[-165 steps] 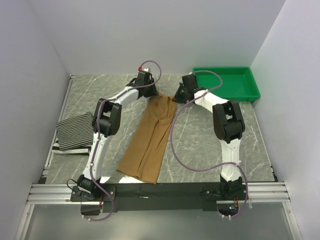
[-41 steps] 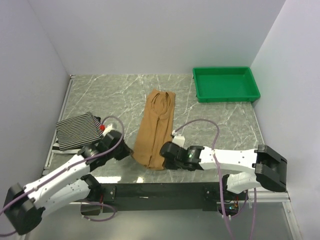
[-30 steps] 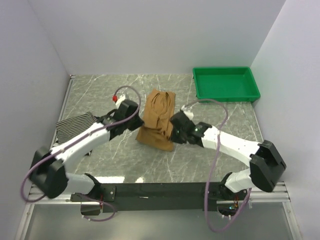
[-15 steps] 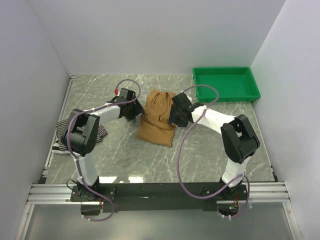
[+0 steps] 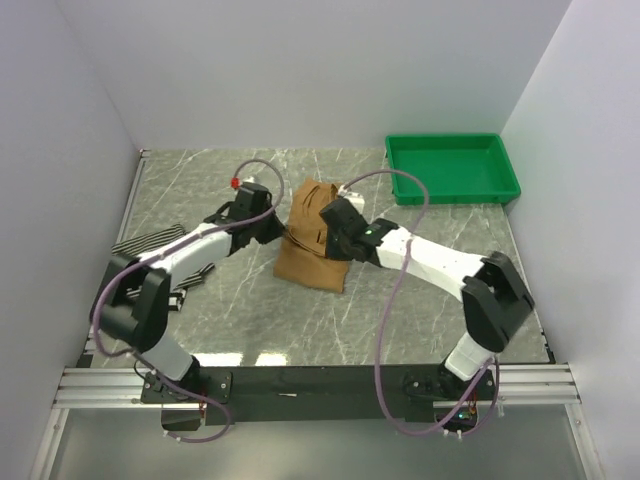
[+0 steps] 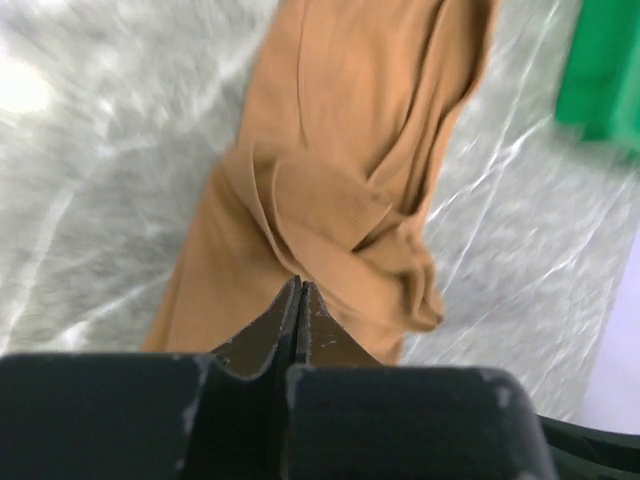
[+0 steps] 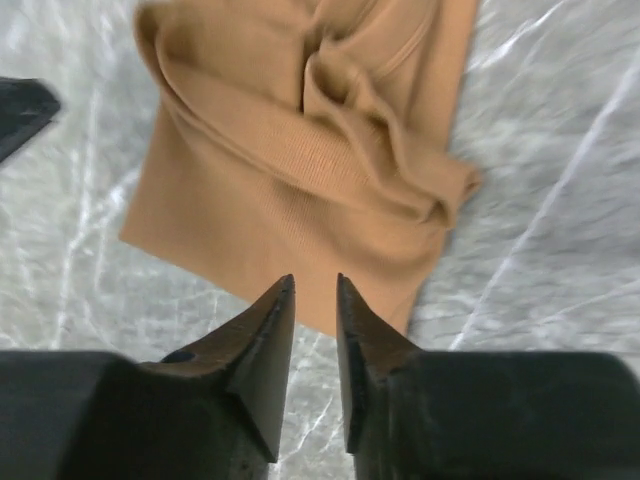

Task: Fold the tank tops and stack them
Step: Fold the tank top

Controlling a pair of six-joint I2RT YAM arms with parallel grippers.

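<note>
While both arms lean in from the near edge, the grey marbled table (image 5: 420,290) in front of them is mostly bare stone. Over on the left the striped tank tops (image 5: 148,243) sit in a pile, and the left arm crosses over them, so I only get bits of stripe.

Mid-table is the tan tank top (image 5: 310,255). It's folded over on itself into a short chunky rectangle, with a rumpled roll of cloth across the middle. The left gripper (image 6: 298,292) hangs over its left edge with the fingers pressed tight together, and no cloth shows between them from the wrist cam. The right gripper (image 7: 315,295) is low over the opposite edge, fingers a little apart with just table and tan fabric showing through the gap.

Way back in the far right corner is the green tray (image 5: 455,170), well apart from the tops.
</note>
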